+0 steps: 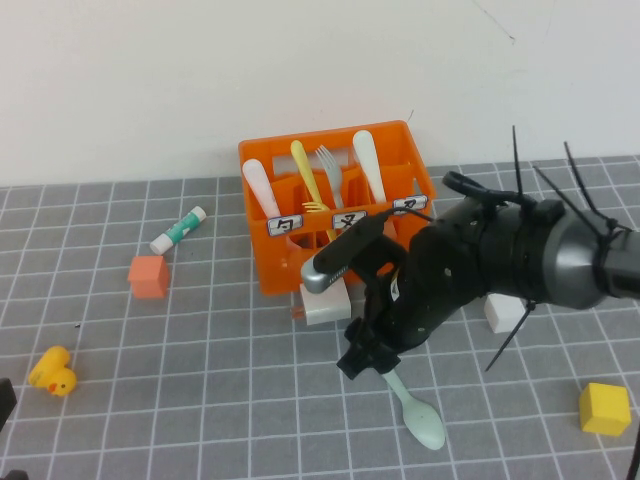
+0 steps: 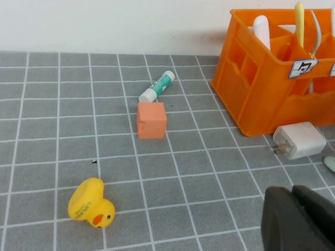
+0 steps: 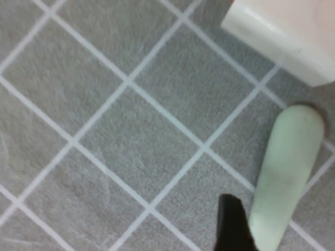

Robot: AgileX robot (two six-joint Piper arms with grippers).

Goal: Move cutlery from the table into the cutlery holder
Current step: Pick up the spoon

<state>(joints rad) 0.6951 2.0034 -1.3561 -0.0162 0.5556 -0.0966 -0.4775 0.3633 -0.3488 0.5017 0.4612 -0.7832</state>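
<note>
The pale mint-green spoon (image 1: 425, 420) lies flat on the table (image 1: 200, 420), bowl toward the front edge, its handle running up under my right gripper (image 1: 367, 357). In the right wrist view one black finger (image 3: 230, 225) stands close beside the spoon handle (image 3: 285, 172), and the jaws look open around it. The orange cutlery holder (image 1: 275, 265) stands behind, with a yellow fork (image 1: 308, 175) and a grey fork (image 1: 330, 170) upright in it between two white spoons. My left gripper (image 2: 290, 194) hovers shut and empty over the table at the front left.
A white charger block (image 1: 325, 303) sits against the holder's front, just beyond the spoon handle. Left of the holder are an orange cube (image 1: 148, 276), a glue stick (image 1: 178, 229) and a yellow duck (image 1: 52, 371). A yellow cube (image 1: 605, 408) lies front right.
</note>
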